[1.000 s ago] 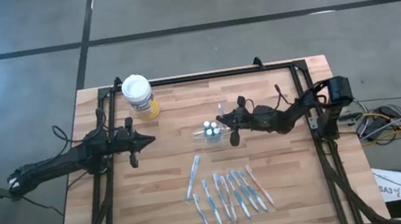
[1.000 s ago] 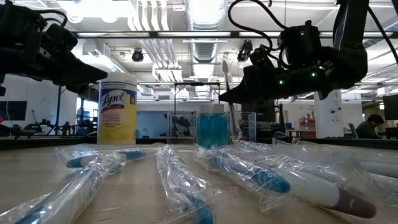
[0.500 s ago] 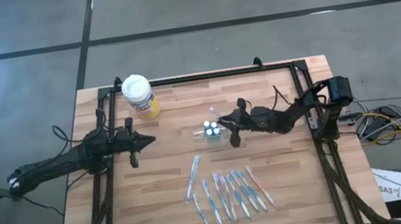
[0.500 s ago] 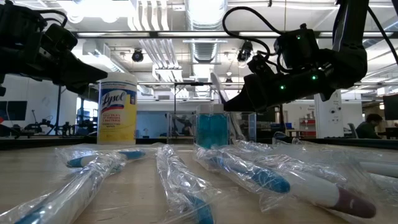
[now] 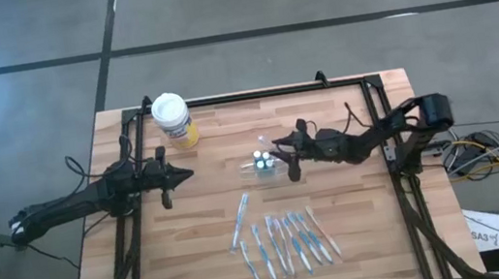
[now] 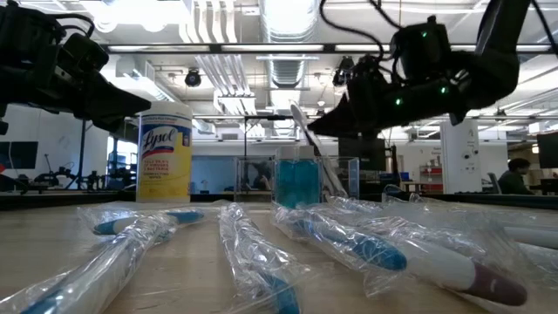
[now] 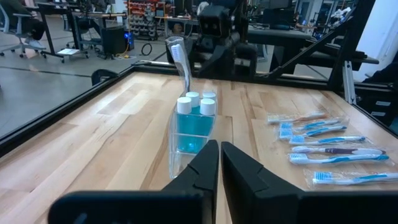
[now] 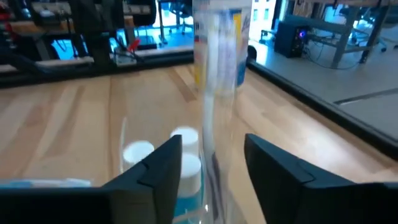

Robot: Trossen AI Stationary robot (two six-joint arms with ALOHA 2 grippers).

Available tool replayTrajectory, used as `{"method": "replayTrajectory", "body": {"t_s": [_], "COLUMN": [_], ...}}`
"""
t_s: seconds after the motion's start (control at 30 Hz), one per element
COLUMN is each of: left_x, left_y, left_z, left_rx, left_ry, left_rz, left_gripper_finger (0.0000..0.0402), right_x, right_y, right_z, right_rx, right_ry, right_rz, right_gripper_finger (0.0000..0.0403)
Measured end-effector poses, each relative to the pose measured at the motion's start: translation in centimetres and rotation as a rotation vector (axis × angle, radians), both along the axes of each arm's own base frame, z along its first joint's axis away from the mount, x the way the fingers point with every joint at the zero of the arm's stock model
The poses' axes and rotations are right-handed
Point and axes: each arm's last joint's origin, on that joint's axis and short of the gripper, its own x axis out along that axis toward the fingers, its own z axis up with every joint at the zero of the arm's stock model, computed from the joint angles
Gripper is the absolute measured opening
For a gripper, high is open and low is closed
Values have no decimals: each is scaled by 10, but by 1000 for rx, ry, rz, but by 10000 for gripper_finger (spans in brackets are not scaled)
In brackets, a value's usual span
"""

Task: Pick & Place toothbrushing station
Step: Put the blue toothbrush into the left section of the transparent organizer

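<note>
The toothbrushing station is a small clear holder (image 5: 261, 165) standing mid-table, with white-capped bottles of blue liquid (image 7: 193, 104) in it. A wrapped toothbrush (image 6: 312, 144) stands in it, tilted, its lower end inside and its head (image 7: 178, 53) up. My right gripper (image 5: 277, 147) is open at the holder's right side. Its fingers (image 8: 163, 163) stand on either side of the toothbrush (image 8: 214, 93) without touching it. Several wrapped toothbrushes (image 5: 284, 242) lie flat near the front edge. My left gripper (image 5: 186, 176) waits shut, left of the holder.
A yellow canister with a white lid (image 5: 173, 119) stands at the far left of the table. The loose wrapped toothbrushes (image 6: 349, 240) fill the near middle. A black frame (image 5: 253, 94) runs along the table's far edge and sides. Bare wood lies between the holder and the canister.
My right gripper has opened and let go of the wrapped toothbrush, and has risen a little. The toothbrush, held upright a second ago, has tipped and now leans in the holder. The holder has stayed where it was.
</note>
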Motion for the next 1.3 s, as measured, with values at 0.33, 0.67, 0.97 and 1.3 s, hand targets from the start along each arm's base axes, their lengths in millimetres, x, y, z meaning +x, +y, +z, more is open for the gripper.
{"method": "replayTrajectory", "body": {"t_s": [0.33, 0.67, 0.97, 1.3], "left_x": [0, -4, -6, -7], "left_y": [-3, -6, -6, -6], "left_z": [5, 21, 24, 25], "left_rx": [15, 102, 113, 65], "left_ry": [-50, -147, -175, -187], "left_rz": [-98, -167, -170, -158], "left_gripper_finger": [24, 4, 2, 27], "right_x": [-58, -138, -168, -179], "right_y": [13, 24, 28, 29], "right_z": [62, 56, 46, 46], "right_rx": [-149, -155, -133, -157], "right_ry": [-157, -208, -316, -372], "right_rz": [115, 134, 129, 108], "right_gripper_finger": [176, 17, 8, 8]}}
